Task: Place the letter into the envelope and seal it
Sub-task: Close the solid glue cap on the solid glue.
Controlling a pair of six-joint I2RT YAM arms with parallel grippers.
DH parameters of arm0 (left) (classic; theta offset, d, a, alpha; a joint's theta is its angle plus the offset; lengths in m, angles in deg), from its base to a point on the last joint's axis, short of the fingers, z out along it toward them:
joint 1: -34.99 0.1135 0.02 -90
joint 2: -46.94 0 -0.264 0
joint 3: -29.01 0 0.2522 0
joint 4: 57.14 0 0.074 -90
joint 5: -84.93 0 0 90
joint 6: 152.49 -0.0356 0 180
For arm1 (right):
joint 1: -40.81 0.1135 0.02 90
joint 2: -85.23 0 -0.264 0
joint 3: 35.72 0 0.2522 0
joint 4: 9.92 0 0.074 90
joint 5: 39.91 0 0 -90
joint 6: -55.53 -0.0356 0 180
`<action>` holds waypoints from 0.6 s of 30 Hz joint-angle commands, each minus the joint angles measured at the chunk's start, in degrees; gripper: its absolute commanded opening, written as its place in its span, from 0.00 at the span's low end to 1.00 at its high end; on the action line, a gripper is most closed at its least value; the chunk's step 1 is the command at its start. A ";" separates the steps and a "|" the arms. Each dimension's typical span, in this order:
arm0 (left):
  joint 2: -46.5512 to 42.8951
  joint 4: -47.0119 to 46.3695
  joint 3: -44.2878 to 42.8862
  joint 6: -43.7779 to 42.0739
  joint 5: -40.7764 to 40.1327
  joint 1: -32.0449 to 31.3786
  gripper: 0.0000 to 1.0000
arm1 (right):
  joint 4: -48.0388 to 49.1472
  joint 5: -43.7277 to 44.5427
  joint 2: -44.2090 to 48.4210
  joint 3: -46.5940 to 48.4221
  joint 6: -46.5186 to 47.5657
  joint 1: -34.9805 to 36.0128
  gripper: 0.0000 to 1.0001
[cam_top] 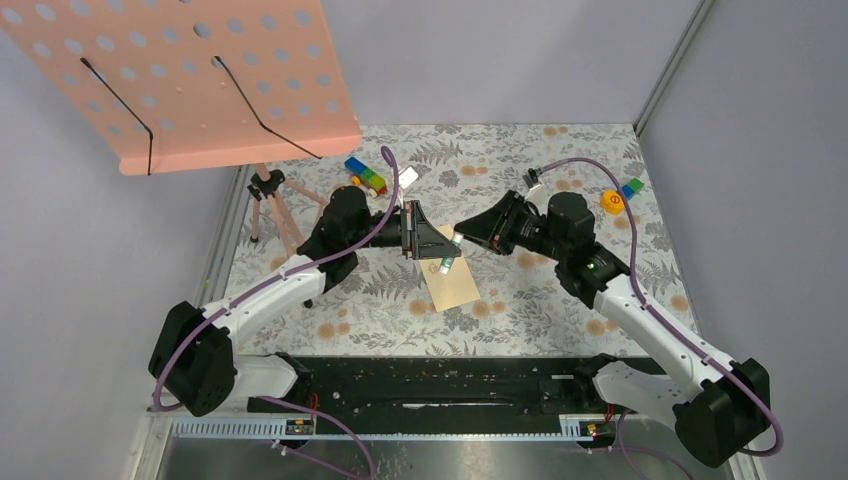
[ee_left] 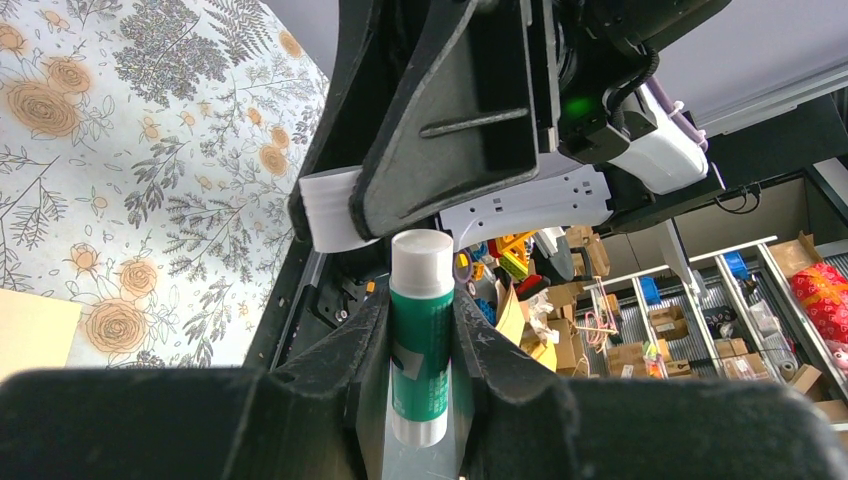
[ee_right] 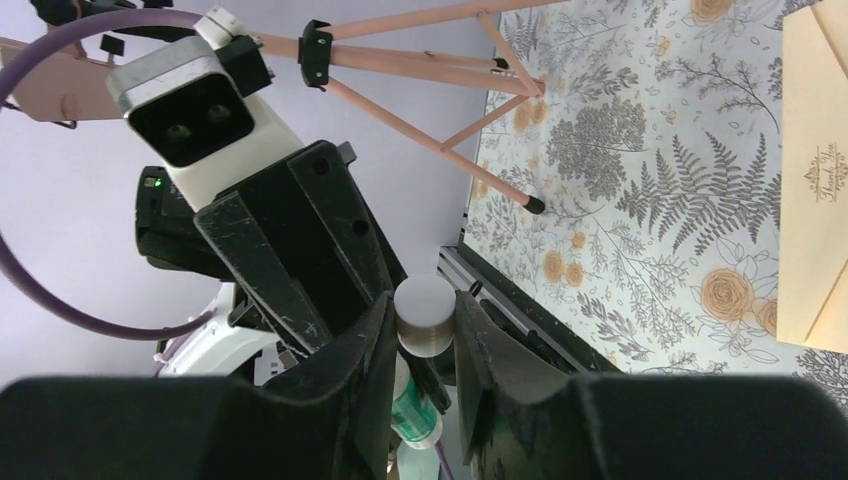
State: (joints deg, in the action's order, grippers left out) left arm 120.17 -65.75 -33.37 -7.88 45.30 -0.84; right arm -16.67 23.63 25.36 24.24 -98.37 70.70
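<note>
The tan envelope (cam_top: 455,285) lies flat on the floral table, partly under both grippers. It also shows in the right wrist view (ee_right: 815,190), with a printed flap, and at the left edge of the left wrist view (ee_left: 35,330). The letter is not in view. My left gripper (cam_top: 437,250) (ee_left: 420,305) is shut on the body of a green glue stick (cam_top: 446,260) (ee_left: 420,350), held above the envelope. My right gripper (cam_top: 459,237) (ee_right: 425,312) is shut on the stick's white cap (ee_right: 425,300) (ee_left: 422,258). The cap is off the stick.
A pink perforated board (cam_top: 200,70) on a pink tripod (cam_top: 270,205) overhangs the back left. Coloured bricks (cam_top: 366,176) and a small white piece (cam_top: 408,178) lie at the back. An orange disc (cam_top: 612,201) and a blue-green block (cam_top: 632,187) sit back right.
</note>
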 commanded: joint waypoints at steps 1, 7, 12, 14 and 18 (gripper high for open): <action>-0.25 -1.83 -1.57 -1.24 1.38 0.29 0.00 | 4.60 -0.23 2.36 0.25 -1.67 0.43 0.27; -0.42 -0.28 -1.65 -2.32 1.62 0.39 0.00 | 4.93 0.36 3.22 -0.19 -2.10 0.42 0.28; -0.08 -0.92 -1.95 -2.07 1.58 0.35 0.00 | 6.18 -1.45 2.60 -0.27 -2.05 0.43 0.28; 0.23 -0.92 -2.00 -2.00 1.96 0.33 0.00 | 6.05 -2.88 2.16 -0.06 -1.42 0.43 0.28; 0.16 -0.74 -2.11 -2.13 2.18 0.41 0.00 | 6.58 -4.72 1.69 -0.74 -1.24 0.48 0.28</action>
State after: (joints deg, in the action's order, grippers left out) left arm 120.19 -63.98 -33.37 -8.93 45.76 -0.80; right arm -13.74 21.93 27.23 24.06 -100.32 70.72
